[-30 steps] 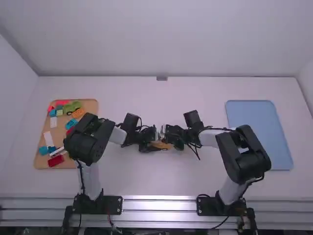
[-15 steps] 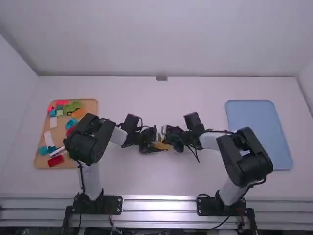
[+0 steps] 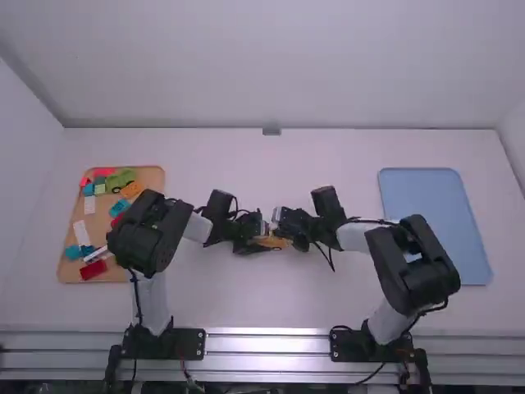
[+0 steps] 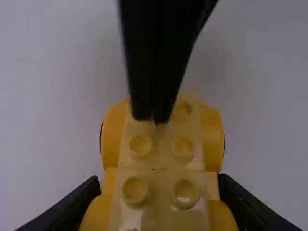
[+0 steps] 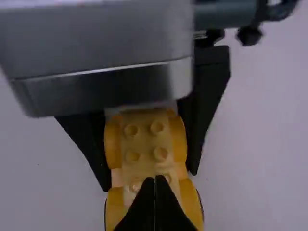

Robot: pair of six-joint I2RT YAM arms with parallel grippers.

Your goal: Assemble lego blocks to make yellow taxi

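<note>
Left claw [image 4: 159, 197] pinches the yellow taxi body [image 4: 211, 139] across its sides, one finger per flank, studs up. Probably a clamp so it can't skid or twist under a push. Right claw [image 5: 155, 187] is pressed together, tips above or on the studs [image 4: 185, 147] at the end away from the left claw's base. Can't tell if they touch. My read: blunt pusher, seating the pale yellow top. Off-centre push could tip the body in the grip.

Body sits mid-counter [image 3: 271, 304], between the two arms.

Left wrist view: seam across the pale top, stud rows each side. Right wrist view: left claw's fingers flanking the body, metal housing [image 5: 101, 62] above. High view gives the layout: brown tray [image 3: 61, 267] on the left with red brick [image 3: 93, 269] and green car piece [image 3: 121, 179], blue tray [image 3: 435, 222] on the right.
</note>
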